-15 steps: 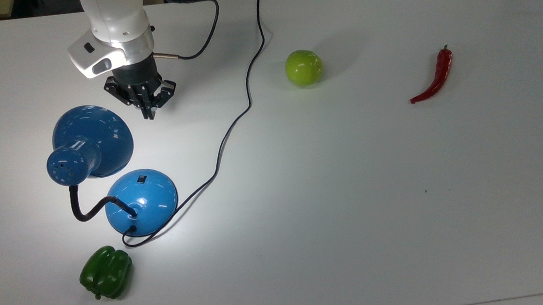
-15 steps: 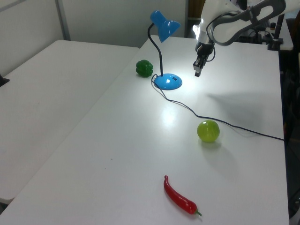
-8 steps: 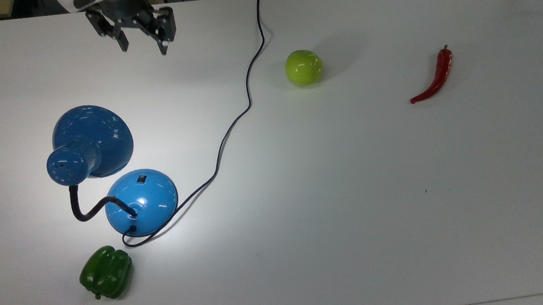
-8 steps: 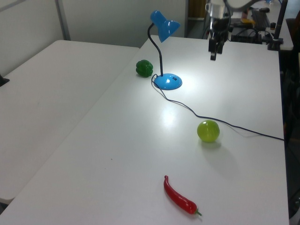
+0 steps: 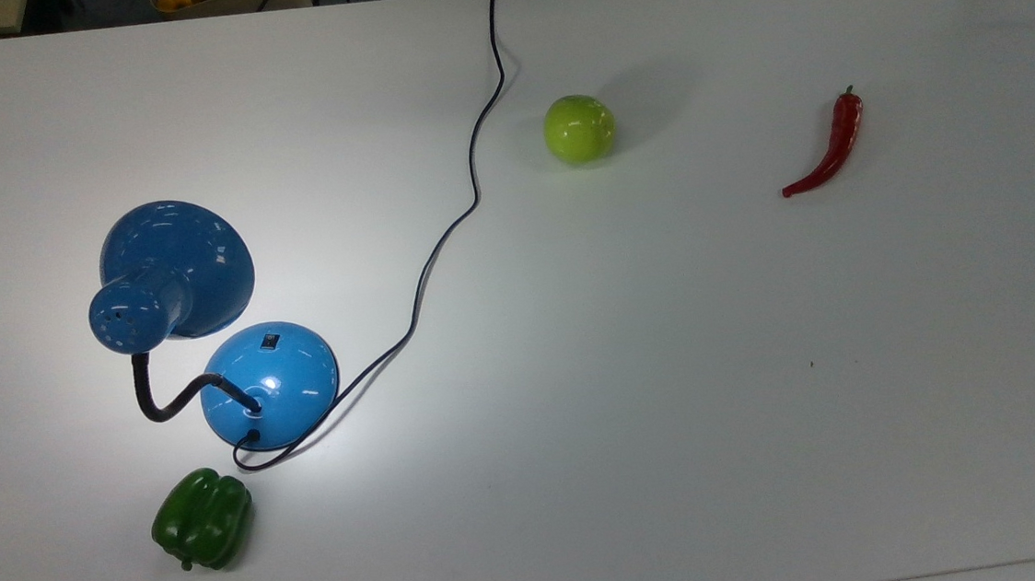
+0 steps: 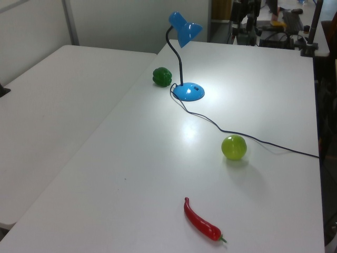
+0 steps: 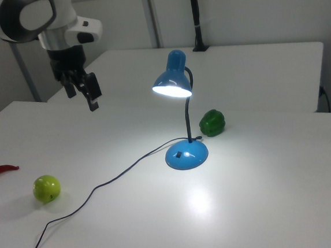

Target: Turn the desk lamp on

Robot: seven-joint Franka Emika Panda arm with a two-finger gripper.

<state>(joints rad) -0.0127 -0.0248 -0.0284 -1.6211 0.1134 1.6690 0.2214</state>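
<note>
Overhead in the top view, I see the desk lamp [image 5: 227, 350] at the counter's [image 5: 671, 361] left, lit, green pepper [image 5: 202, 519] just below it. From the left view, its cord [image 6: 247, 137] runs past the green apple [image 6: 234, 147]. On the right view, my tool [image 7: 81, 92] hangs above the counter, fingers spread wide, holding nothing, well apart from the lamp
</note>
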